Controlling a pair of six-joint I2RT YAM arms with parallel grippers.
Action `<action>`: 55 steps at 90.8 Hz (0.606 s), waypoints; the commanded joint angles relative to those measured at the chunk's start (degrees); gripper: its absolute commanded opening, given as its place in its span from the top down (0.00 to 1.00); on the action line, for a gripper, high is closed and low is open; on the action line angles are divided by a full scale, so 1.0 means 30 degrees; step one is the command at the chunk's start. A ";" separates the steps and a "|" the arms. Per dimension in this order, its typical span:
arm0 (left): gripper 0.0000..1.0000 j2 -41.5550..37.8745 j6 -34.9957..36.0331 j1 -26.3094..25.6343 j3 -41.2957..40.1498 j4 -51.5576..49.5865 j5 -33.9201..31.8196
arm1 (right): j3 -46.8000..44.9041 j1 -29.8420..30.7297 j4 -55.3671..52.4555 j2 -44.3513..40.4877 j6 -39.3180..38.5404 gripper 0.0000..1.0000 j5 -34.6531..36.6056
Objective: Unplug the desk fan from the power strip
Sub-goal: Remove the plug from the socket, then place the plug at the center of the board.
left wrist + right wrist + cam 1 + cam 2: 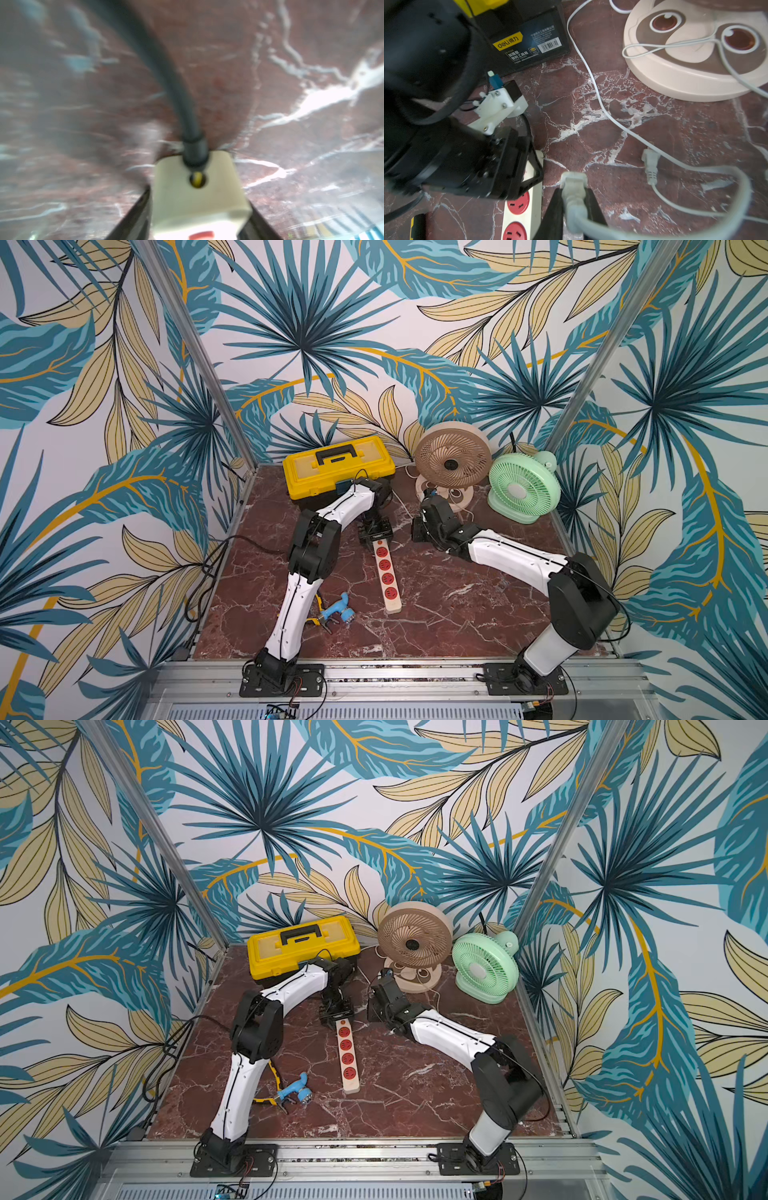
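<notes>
The cream power strip [386, 580] [347, 1057] lies mid-table, and the red sockets that show are empty. My left gripper [376, 537] [198, 199] straddles its far end by the black cord [166, 62], one finger on each side. The blurred left wrist view does not show whether the fingers press on it. My right gripper [417, 533] [574, 199] is shut on a pale grey plug [573, 187], held beside the strip and out of any socket. Its thick grey cable [726, 207] loops away. A beige fan [453, 460] and a green fan [524, 487] stand at the back right.
A yellow toolbox [338, 466] stands at the back, just behind the left arm. A blue tool [338, 612] and yellow-handled pliers [318, 620] lie near the left arm's base. A thin white cord with a loose plug [650, 164] trails from the beige fan's base [685, 79].
</notes>
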 commanded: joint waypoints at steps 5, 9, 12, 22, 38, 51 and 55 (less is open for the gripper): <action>0.11 0.0716 0.0776 0.0567 -0.1843 0.1373 -0.2933 | 0.3012 -0.0591 -0.2121 0.2608 -0.0390 1.00 -0.1984; 0.05 0.0006 0.0834 0.0538 -0.2110 0.1595 -0.3059 | 0.4052 -0.0711 -0.2594 0.3546 -0.0589 1.00 -0.2195; 0.01 -0.0487 0.0877 0.0536 -0.2416 0.1825 -0.3114 | 0.4974 -0.0773 -0.2990 0.4196 -0.0728 1.00 -0.2396; 0.00 -0.1840 0.1025 0.0558 -0.3477 0.2732 -0.2894 | 0.7877 -0.0940 -0.4348 0.6420 -0.0921 1.00 -0.3397; 0.00 -0.4202 0.1234 0.0550 -0.5161 0.4172 -0.2638 | 1.3618 -0.1146 -0.6575 1.0446 -0.0871 1.00 -0.4791; 0.00 -0.6306 0.1434 0.0566 -0.6636 0.5335 -0.2579 | 1.7242 -0.1451 -0.7936 1.3597 -0.0352 1.00 -0.6042; 0.00 -0.7033 0.1540 0.0560 -0.7125 0.5765 -0.2530 | 1.8020 -0.1512 -0.8286 1.4221 -0.0286 1.00 -0.6148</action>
